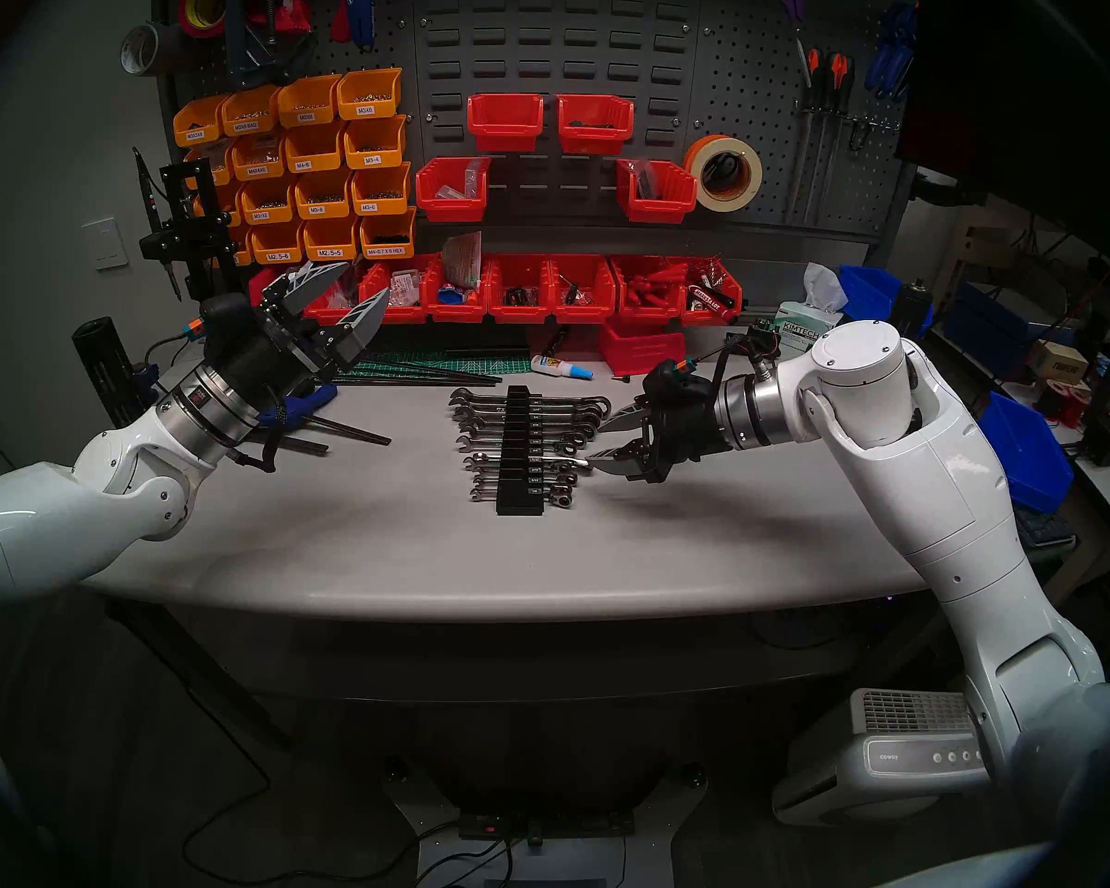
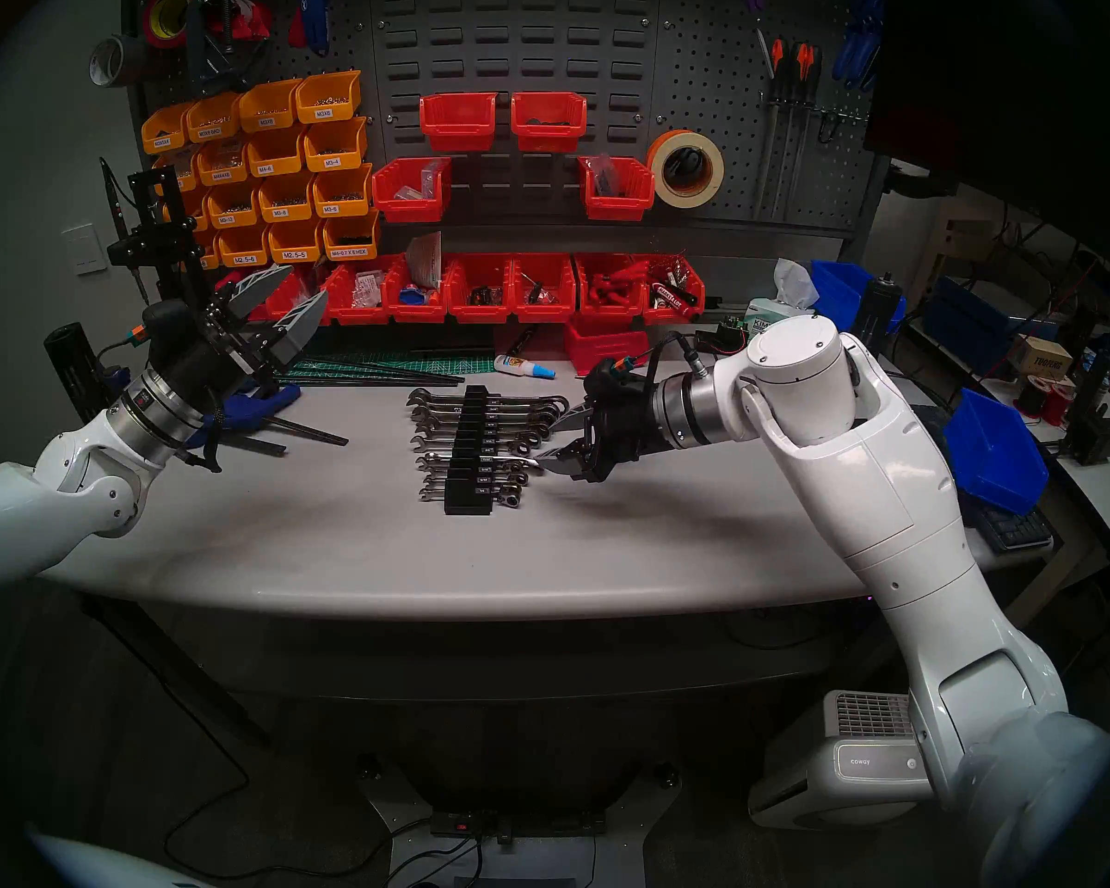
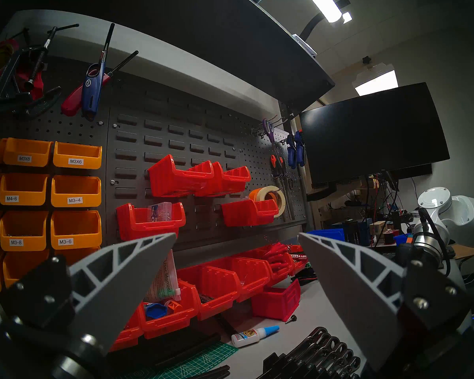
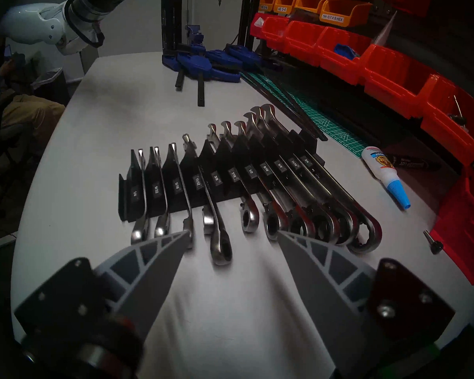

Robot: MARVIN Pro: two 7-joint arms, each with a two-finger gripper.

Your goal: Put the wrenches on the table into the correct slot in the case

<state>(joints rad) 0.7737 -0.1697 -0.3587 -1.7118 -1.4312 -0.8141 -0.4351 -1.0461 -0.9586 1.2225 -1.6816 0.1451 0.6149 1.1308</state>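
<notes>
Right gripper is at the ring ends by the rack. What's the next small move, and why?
Probably ease the right gripper forward and close it on the ring end of the wrench at the 11/32 label. That wrench sticks out further toward the gripper than its neighbours and lies askew across the case, so it looks not fully seated. The fingers are open, either side of it, not yet touching.

Between my right gripper's grey jaws: chrome wrenches (image 4: pixel 216 206) in a black rack (image 4: pixel 192 176) with white labels; beyond, red bins (image 4: pixel 394 72).

A glue bottle (image 1: pixel 562 368) and green cutting mat (image 1: pixel 424 369) lie along the bench's back edge, below red bins (image 1: pixel 517 287); blue clamps (image 4: pixel 203 61) sit at its left end.
</notes>
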